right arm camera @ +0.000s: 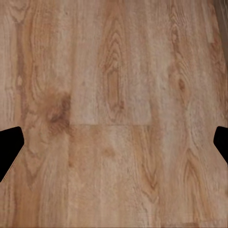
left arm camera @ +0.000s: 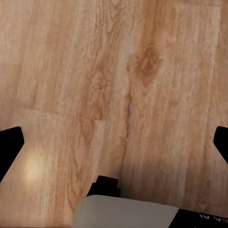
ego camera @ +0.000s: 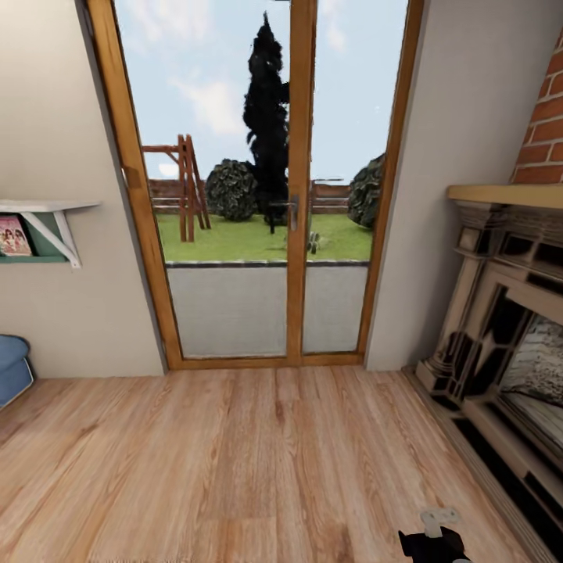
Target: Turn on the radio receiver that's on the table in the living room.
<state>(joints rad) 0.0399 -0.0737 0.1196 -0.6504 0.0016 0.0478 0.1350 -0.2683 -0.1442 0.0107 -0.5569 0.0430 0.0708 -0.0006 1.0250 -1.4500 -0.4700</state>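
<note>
The radio receiver and the table are out of view. I am in the living room, facing a glazed wooden door (ego camera: 293,195) over light wood plank floor (ego camera: 234,461). In the left wrist view my left gripper (left arm camera: 114,145) is open, its black fingertips (left arm camera: 9,149) far apart above bare floor planks (left arm camera: 142,71). In the right wrist view my right gripper (right arm camera: 114,145) is open too, fingertips (right arm camera: 9,147) wide apart over the planks (right arm camera: 114,85), with nothing between them. A black and white part of my right arm (ego camera: 434,538) pokes in at the head view's lower edge.
A fireplace (ego camera: 508,328) with a wooden mantel and brick chimney lines the right side. On the left wall hangs a small shelf (ego camera: 43,227) with a book, and a blue sofa edge (ego camera: 12,367) shows below it. Beige walls flank the door.
</note>
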